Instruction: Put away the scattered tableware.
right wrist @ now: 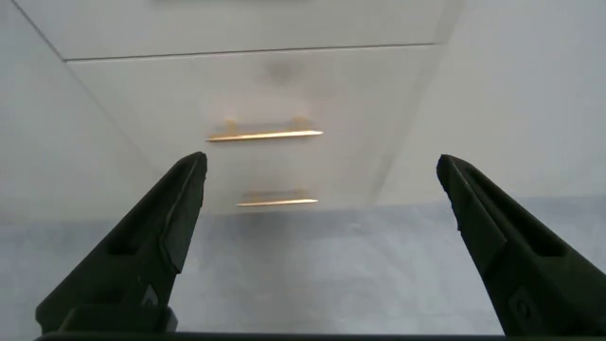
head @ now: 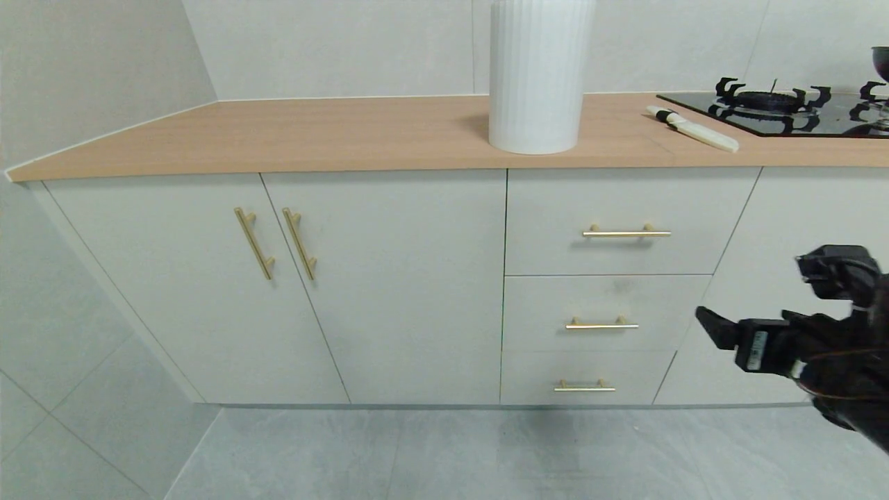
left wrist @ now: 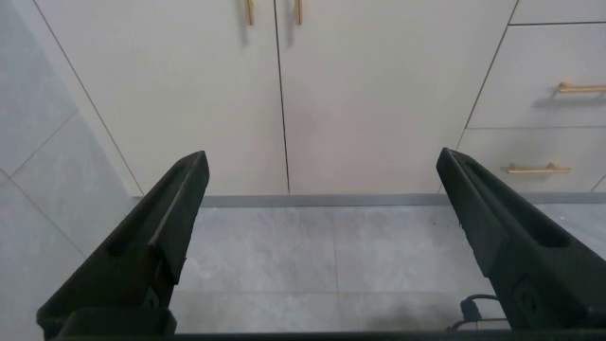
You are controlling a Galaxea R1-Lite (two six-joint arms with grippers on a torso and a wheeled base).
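A knife [head: 691, 128] with a pale blade and a white handle lies on the wooden countertop [head: 312, 132], just left of the black gas hob [head: 785, 107]. My right gripper [head: 751, 289] hangs open and empty in front of the cabinet, to the right of the drawer stack and well below the counter. Between its fingers in the right wrist view, the right gripper [right wrist: 320, 163] frames the middle drawer handle [right wrist: 265, 134] and the bottom drawer handle [right wrist: 276, 200]. My left gripper [left wrist: 320, 161] is open and empty, low over the floor, facing the cabinet doors [left wrist: 284, 95].
A tall white ribbed container [head: 536, 73] stands mid-counter. Below are two cabinet doors with gold handles [head: 278, 243] and three shut drawers [head: 625, 234]. A dark pot [head: 881, 62] stands on the hob at the picture's right edge. Grey tiled floor [head: 417, 451] lies open before the cabinet.
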